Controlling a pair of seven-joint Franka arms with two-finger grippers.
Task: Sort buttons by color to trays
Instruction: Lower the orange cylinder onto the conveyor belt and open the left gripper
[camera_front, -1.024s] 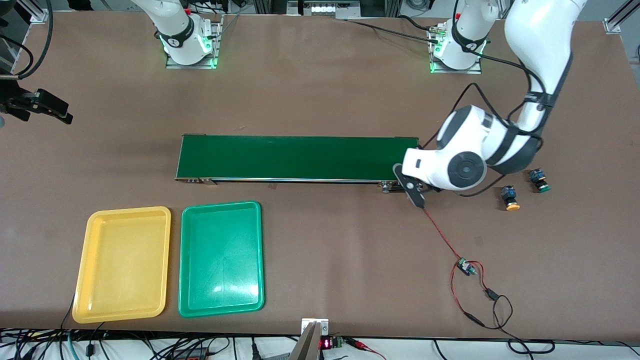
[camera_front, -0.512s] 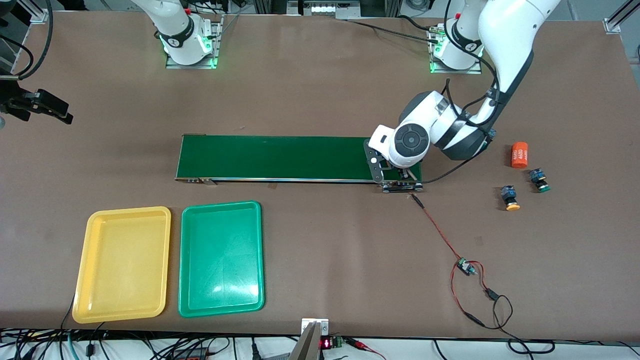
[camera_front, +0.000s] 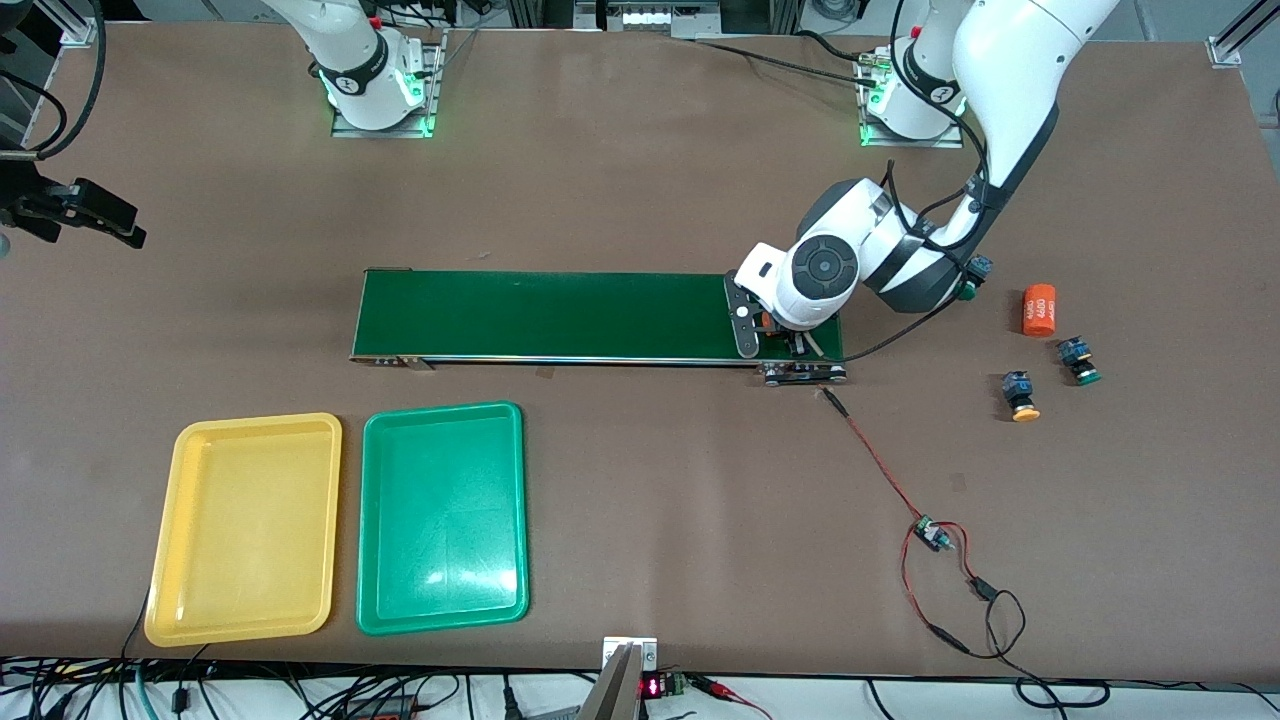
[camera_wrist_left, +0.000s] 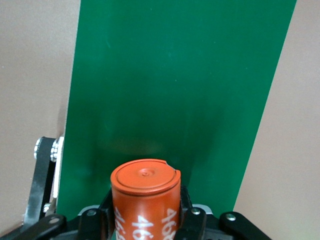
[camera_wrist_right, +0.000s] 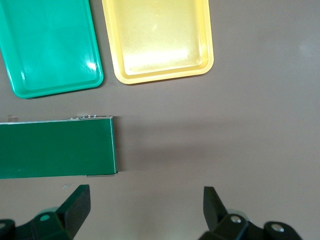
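My left gripper (camera_front: 779, 338) is low over the dark green conveyor belt (camera_front: 560, 315) at its end toward the left arm. It is shut on an orange cylinder with white print (camera_wrist_left: 145, 192), not on a button. A yellow-capped button (camera_front: 1021, 396) and a green-capped button (camera_front: 1079, 361) lie on the table toward the left arm's end. Another green-capped button (camera_front: 971, 281) peeks out beside the left arm. The yellow tray (camera_front: 245, 530) and the green tray (camera_front: 442, 518) sit side by side, both bare. My right gripper (camera_wrist_right: 145, 194) hangs open high over the table, holding nothing.
A second orange cylinder (camera_front: 1039, 309) lies beside the green-capped button. A red wire with a small circuit board (camera_front: 930, 533) runs from the belt's end toward the front edge. The right wrist view shows the belt's other end (camera_wrist_right: 57, 147) and both trays.
The left arm has swung from the table beside the belt's end onto the belt, carrying the orange cylinder. The second cylinder and a green-capped button came into sight. The right arm has not moved.
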